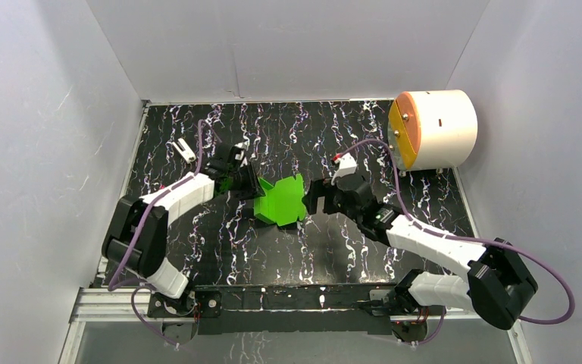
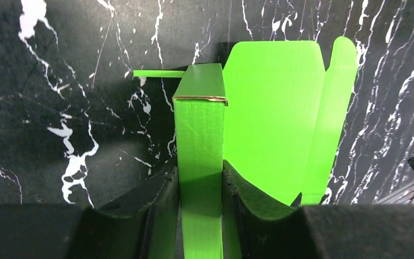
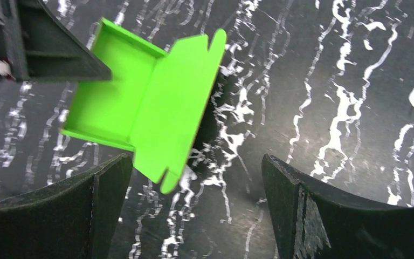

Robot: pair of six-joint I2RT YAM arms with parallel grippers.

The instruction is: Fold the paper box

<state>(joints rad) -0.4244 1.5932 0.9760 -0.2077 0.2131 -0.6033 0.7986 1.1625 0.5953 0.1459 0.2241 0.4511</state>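
The paper box [image 1: 281, 200] is bright green thin card, half formed, lying mid-table between the two arms. Its raised side walls and open lid flap [image 3: 178, 108] show in the right wrist view. My left gripper [image 1: 244, 182] is at the box's left edge, its jaws shut on an upright folded green wall [image 2: 199, 140] of the box. The lid panel [image 2: 280, 118] lies flat to the right of that wall. My right gripper [image 1: 320, 199] hovers at the box's right side, wide open, with only the lid's tab [image 3: 170, 178] near its left finger [image 3: 86, 205].
A large white cylinder with an orange-yellow face [image 1: 432, 129] stands at the back right. A small white clip-like object [image 1: 186, 150] lies at the back left. The black marbled mat [image 1: 311, 250] is boxed in by white walls.
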